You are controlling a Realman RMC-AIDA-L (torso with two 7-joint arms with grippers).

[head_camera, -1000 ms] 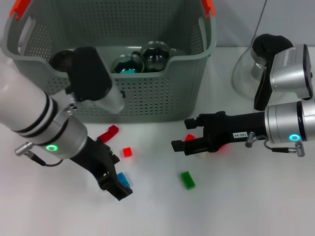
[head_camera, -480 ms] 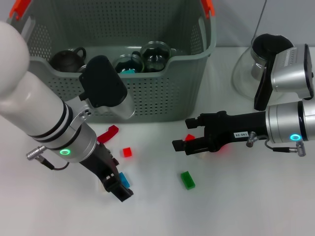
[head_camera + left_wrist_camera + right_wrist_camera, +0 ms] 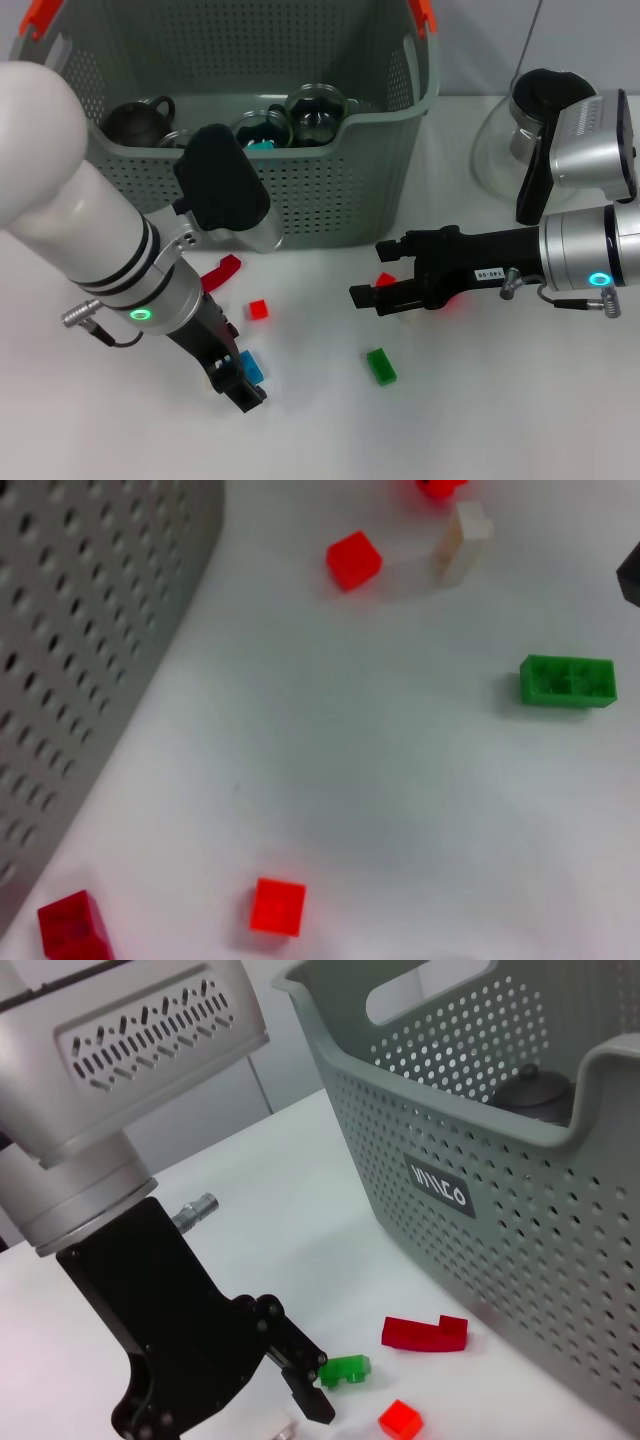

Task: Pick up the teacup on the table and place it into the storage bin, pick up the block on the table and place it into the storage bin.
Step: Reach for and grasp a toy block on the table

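Observation:
The grey-green storage bin (image 3: 330, 200) stands at the back, its label wall (image 3: 440, 1185) facing the table. A dark teacup (image 3: 135, 118) and two glass cups (image 3: 318, 112) lie inside it. My left gripper (image 3: 236, 380) is down on the table right against a blue block (image 3: 251, 366). My right gripper (image 3: 372, 272) hovers open low over the table, with a red block (image 3: 385, 280) on the table beneath it. Other blocks lie loose: a green one (image 3: 381, 366), a small red one (image 3: 259, 309), a curved red piece (image 3: 220, 270) and a white one (image 3: 462, 542).
A glass carafe with a black lid (image 3: 530, 115) stands at the back right behind my right arm. The bin's perforated wall (image 3: 80, 630) is close to the left wrist. My left arm's bulky wrist (image 3: 130, 1080) leans over the table's left side.
My left arm's forearm and wrist have swung rightward toward the bin front, while its gripper stayed by the blue block. The right arm has not moved.

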